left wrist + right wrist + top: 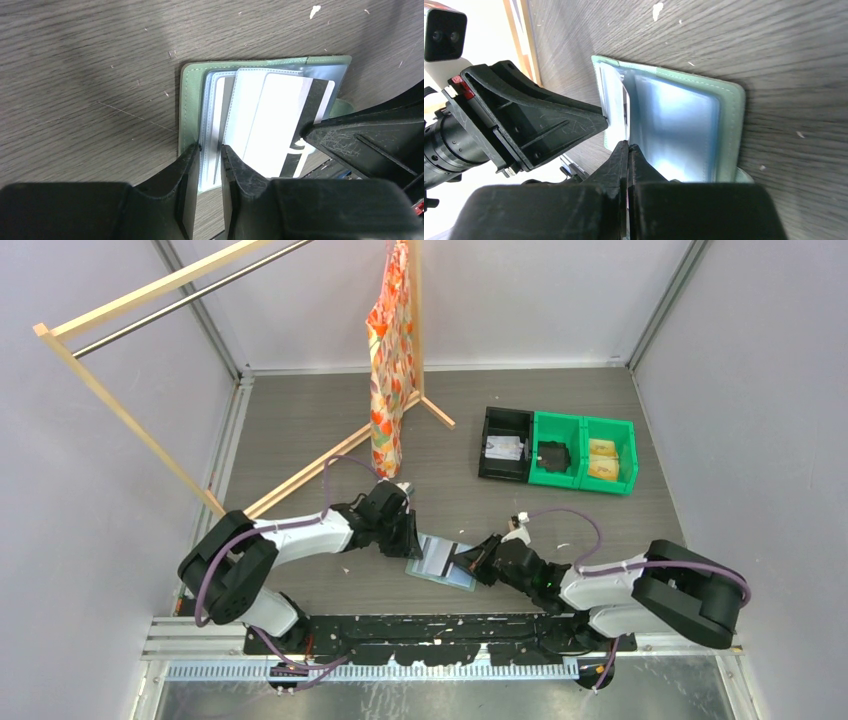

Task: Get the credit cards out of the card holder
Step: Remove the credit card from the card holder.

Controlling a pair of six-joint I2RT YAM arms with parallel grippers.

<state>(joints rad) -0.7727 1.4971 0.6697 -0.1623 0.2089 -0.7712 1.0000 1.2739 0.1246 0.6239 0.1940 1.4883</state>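
The sage-green card holder (425, 568) lies open on the table between my two grippers. In the left wrist view its green cover (190, 100) frames pale blue-grey pockets, and white credit cards (270, 115) stick out of them, one with a black stripe. My left gripper (211, 150) stands tip-down on the inner pockets, its jaws a narrow gap apart around the pocket edges. My right gripper (628, 146) is shut on the edge of the striped card (614, 102), which stands half out of the holder (729, 125).
A black bin (506, 445) and two green bins (583, 452) stand at the back right. A wooden clothes rack (320, 465) with an orange patterned cloth (390, 350) stands behind the left arm.
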